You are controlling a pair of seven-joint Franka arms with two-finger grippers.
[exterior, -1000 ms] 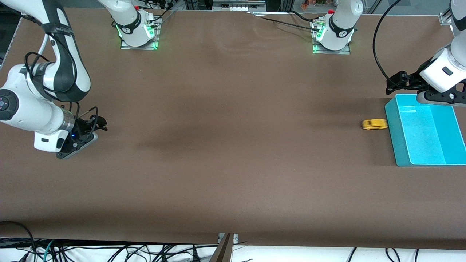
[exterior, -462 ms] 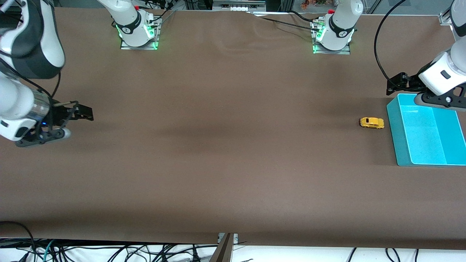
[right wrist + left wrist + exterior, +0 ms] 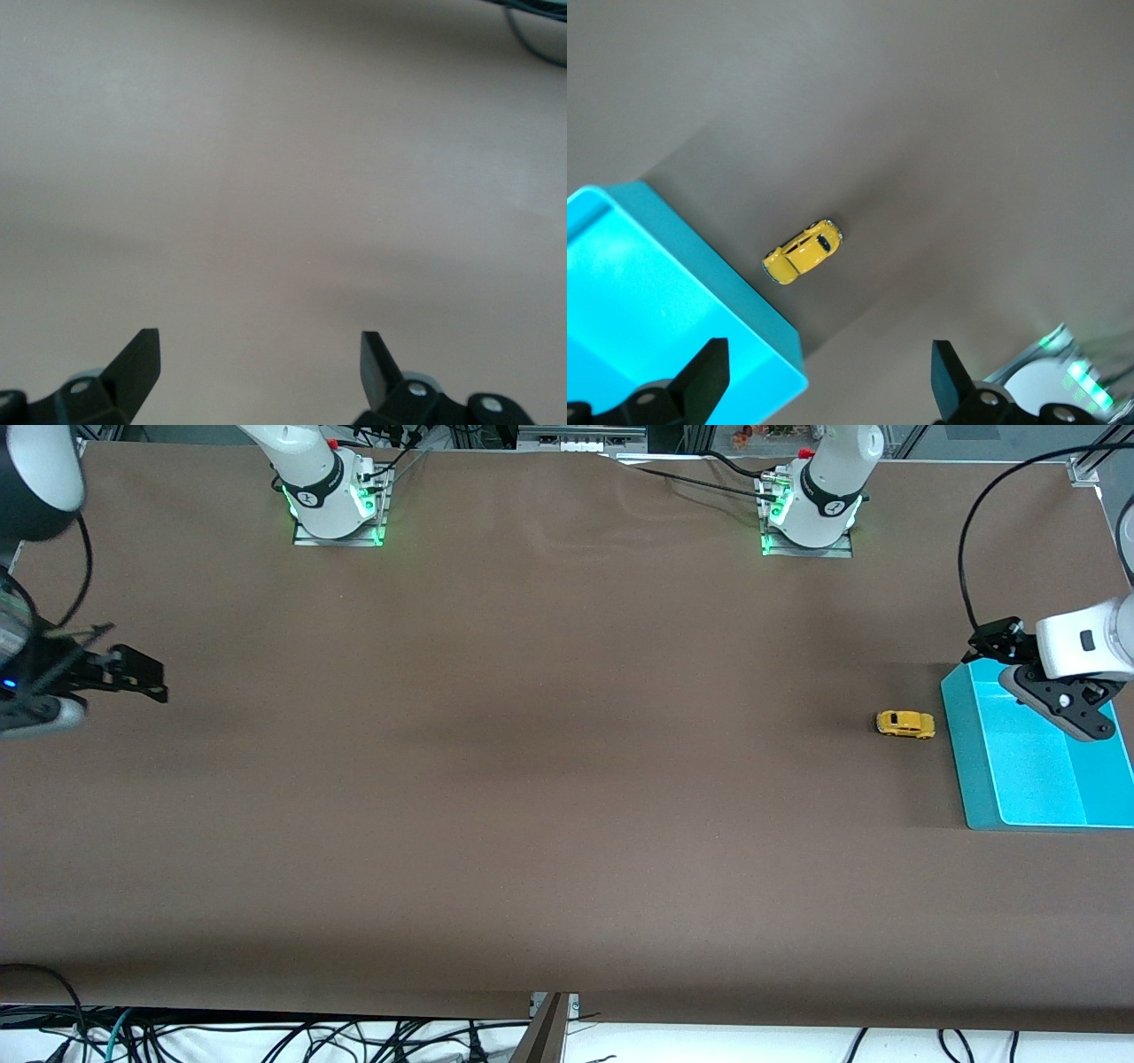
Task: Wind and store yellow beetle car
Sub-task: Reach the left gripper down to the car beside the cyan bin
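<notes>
Yellow beetle car point(image 3: 905, 724) sits on its wheels on the brown table point(image 3: 549, 779), toward the left arm's end, just beside the outer wall of the turquoise bin point(image 3: 961, 762) but not touching it. Left wrist view shows the same: car point(image 3: 802, 251) on bare table next to the bin point(image 3: 757, 305) wall, nothing in the part of the bin that shows.

Left gripper point(image 3: 1005, 645) hangs over the bin's edge nearest the robot bases, fingers point(image 3: 946, 382) spread wide apart, holding nothing; car is well clear of them.

Right gripper point(image 3: 133, 677) is up over bare table at the right arm's end, well apart from car and bin. Its fingers point(image 3: 137, 359) are also wide apart, only table surface under them.
</notes>
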